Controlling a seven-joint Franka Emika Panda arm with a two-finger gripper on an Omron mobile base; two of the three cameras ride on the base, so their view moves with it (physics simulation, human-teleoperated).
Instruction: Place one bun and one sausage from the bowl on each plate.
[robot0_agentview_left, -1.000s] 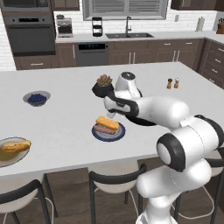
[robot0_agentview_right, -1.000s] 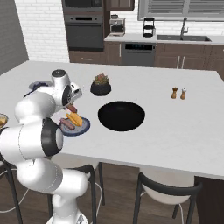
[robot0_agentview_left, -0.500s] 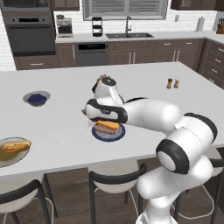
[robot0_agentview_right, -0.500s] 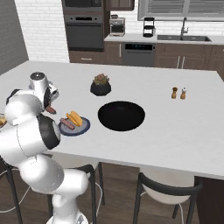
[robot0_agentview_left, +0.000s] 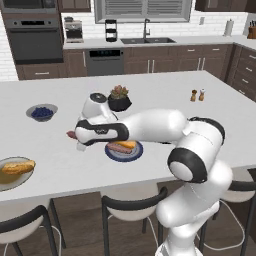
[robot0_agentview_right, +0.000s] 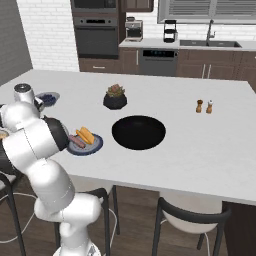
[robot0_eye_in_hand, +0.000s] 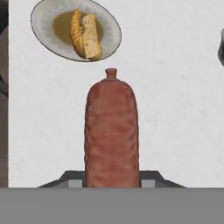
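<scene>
Left base view: the gripper (robot0_agentview_left: 76, 140) is clamped on a sausage (robot0_agentview_left: 71, 134), above bare counter at nine o'clock from the blue plate (robot0_agentview_left: 123, 151).

Right base view: the bowl (robot0_agentview_right: 138, 132) looks empty.

Hand view: the reddish-brown, ridged sausage (robot0_eye_in_hand: 111, 129) points at twelve o'clock toward the grey plate (robot0_eye_in_hand: 109, 41) holding a bun (robot0_eye_in_hand: 86, 34); best lower it beside the bun.

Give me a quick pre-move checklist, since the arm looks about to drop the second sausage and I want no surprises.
1. Sausage in the gripper: ok, held between the fingers.
2. Grey plate ahead of the hand: ok, in sight, not yet beneath the sausage.
3. That plate has its bun: ok, with no sausage on it.
4. Blue plate complete: ok, bun and sausage on it.
5. Black bowl emptied: ok, nothing shows in it.
6. Counter between sausage and grey plate: ok, bare.
</scene>
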